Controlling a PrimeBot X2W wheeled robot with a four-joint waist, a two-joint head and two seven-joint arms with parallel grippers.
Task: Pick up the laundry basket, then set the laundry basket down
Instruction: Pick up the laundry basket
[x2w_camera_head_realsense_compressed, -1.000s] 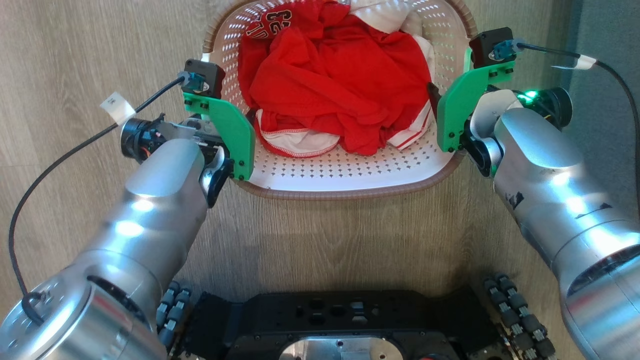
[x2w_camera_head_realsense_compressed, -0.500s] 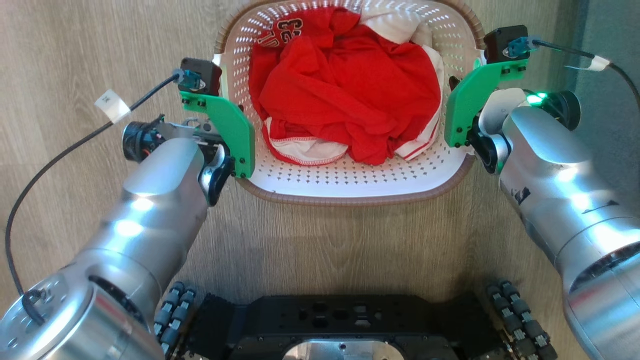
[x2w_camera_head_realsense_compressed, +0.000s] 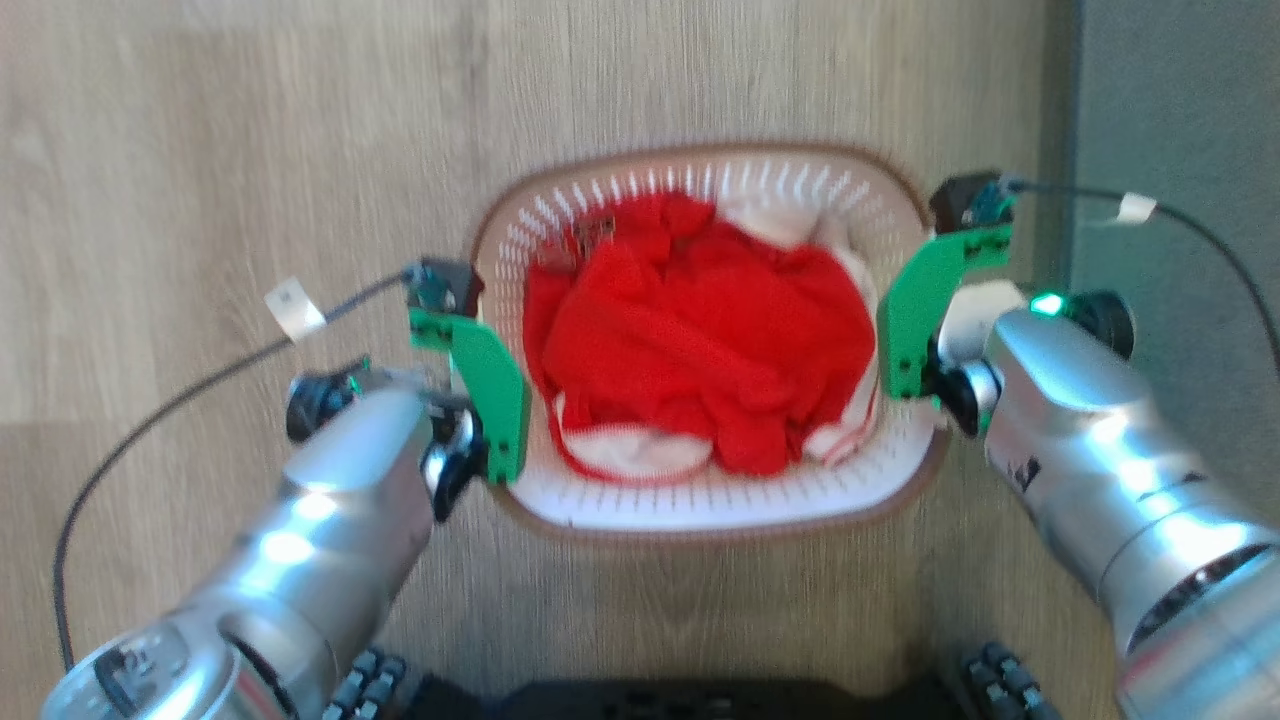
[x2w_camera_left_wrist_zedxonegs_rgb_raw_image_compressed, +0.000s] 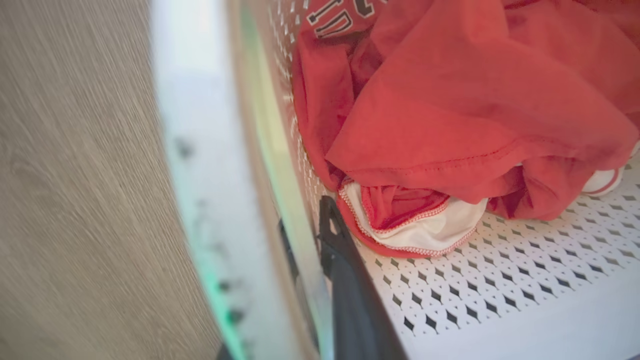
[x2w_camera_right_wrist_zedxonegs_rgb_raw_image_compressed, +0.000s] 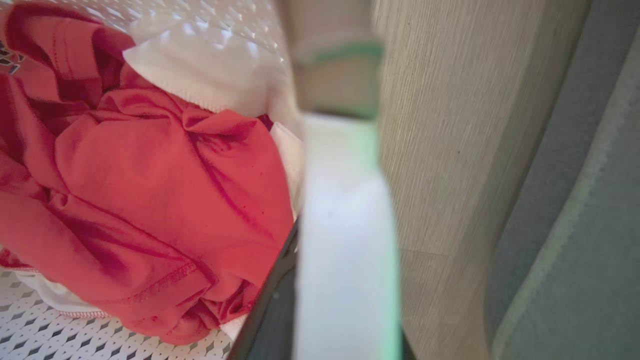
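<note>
1. Since half a second ago the head camera has risen and tipped forward. The basket (x2w_camera_head_realsense_compressed: 700, 500) now sits whole at mid-frame and looks smaller, and less of the robot's dark base shows at 6 o'clock. Both arms stay at the same places on the basket's sides.
2. In the head view, which is blurred, the basket lies over the wood floor (x2w_camera_head_realsense_compressed: 200, 200). Its brown rim is level and a shadow lies below its 6 o'clock edge. Whether it touches the floor cannot be told.
3. The left gripper (x2w_camera_left_wrist_zedxonegs_rgb_raw_image_compressed: 307, 235) is at the basket's 9 o'clock. In the left wrist view one dark finger (x2w_camera_left_wrist_zedxonegs_rgb_raw_image_compressed: 345, 280) lies inside against the perforated wall, and the other shows dimly just outside it. The gripper is clamped on the wall.
4. The right gripper (x2w_camera_right_wrist_zedxonegs_rgb_raw_image_compressed: 345, 280) is at the basket's 3 o'clock. In the right wrist view its inner finger (x2w_camera_right_wrist_zedxonegs_rgb_raw_image_compressed: 272, 310) presses the blurred white handle, and a dark sliver shows at the handle's far side. The gripper is closed on the basket.
5. Red clothes (x2w_camera_head_realsense_compressed: 700, 340) fill the middle of the basket, with white cloth (x2w_camera_head_realsense_compressed: 770, 215) at 1 o'clock.
6. A grey sofa stands on the floor at the frame's 3 o'clock, just beyond the right arm.
</note>
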